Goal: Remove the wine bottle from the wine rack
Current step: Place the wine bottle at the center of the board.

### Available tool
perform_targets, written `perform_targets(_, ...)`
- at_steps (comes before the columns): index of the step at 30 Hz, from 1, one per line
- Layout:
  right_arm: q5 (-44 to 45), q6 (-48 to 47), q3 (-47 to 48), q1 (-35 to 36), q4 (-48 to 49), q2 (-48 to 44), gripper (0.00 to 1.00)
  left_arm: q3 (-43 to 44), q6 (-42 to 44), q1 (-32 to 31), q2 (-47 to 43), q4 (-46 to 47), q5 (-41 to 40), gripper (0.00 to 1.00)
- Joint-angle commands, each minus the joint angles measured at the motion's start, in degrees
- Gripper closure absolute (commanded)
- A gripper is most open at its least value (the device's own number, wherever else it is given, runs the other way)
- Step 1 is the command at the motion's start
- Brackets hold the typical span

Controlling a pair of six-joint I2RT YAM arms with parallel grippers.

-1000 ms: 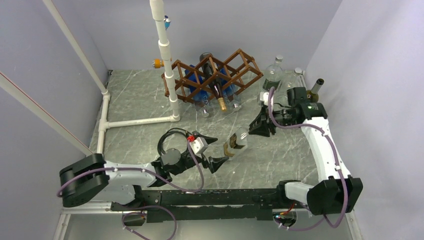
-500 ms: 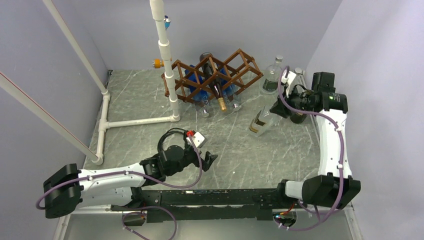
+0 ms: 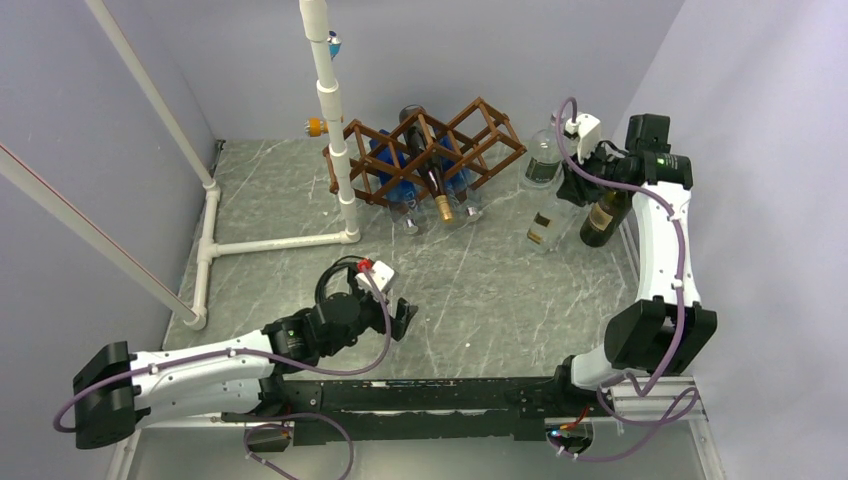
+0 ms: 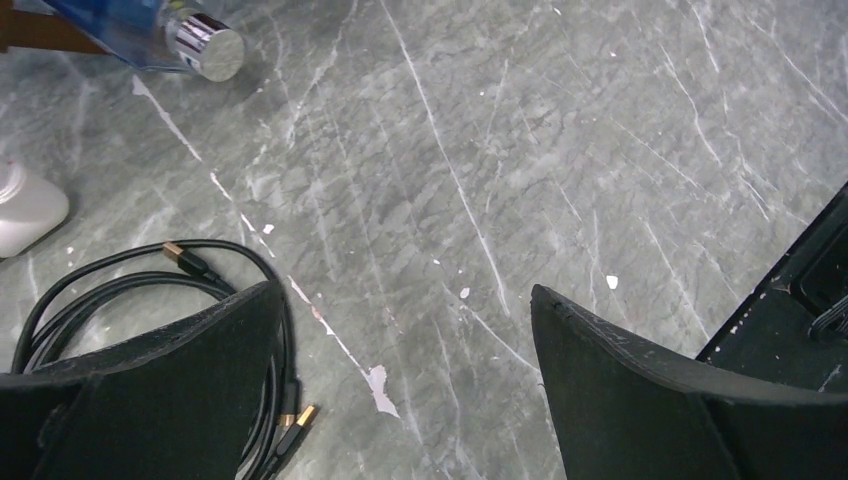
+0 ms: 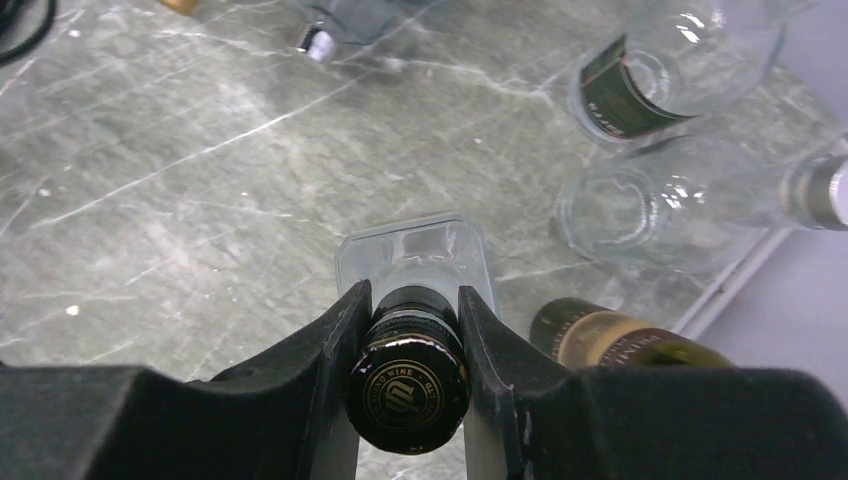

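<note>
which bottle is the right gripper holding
The clear square-sided bottle with the black cap, clamped at its neck by the right gripper. The dark green bottle and two round clear bottles are ungripped.

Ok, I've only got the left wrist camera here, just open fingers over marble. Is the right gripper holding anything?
Observer: Yes, the right gripper is shut on the black-capped neck of a clear square bottle.
Operator: Where is that relative to the wine rack?
Observer: Outside the wine rack, to its right, upright next to a dark green bottle.
Operator: And what's in the rack?
Observer: A dark bottle with a gold foil top lies in a middle cell, neck toward the arms.
</note>
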Motion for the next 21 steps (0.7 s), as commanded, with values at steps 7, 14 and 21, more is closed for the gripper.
perform_targets(7,7.3,1.8,10.9,-0.6,7.8,5.8,1.00,-2.9,-2.4,-0.1,-7.5,-2.2,-5.2,0.01)
perform_targets(14,10.8,1.2,12.8,-1.0,8.6,8.8,1.00,-3.8,-2.4,-0.1,-9.9,-3.8,-6.0,0.00)
perform_targets(21,12.3,1.6,14.4,-1.4,9.0,11.1,0.99,-3.9,-2.4,-0.1,-10.1,-4.1,-6.2,0.00)
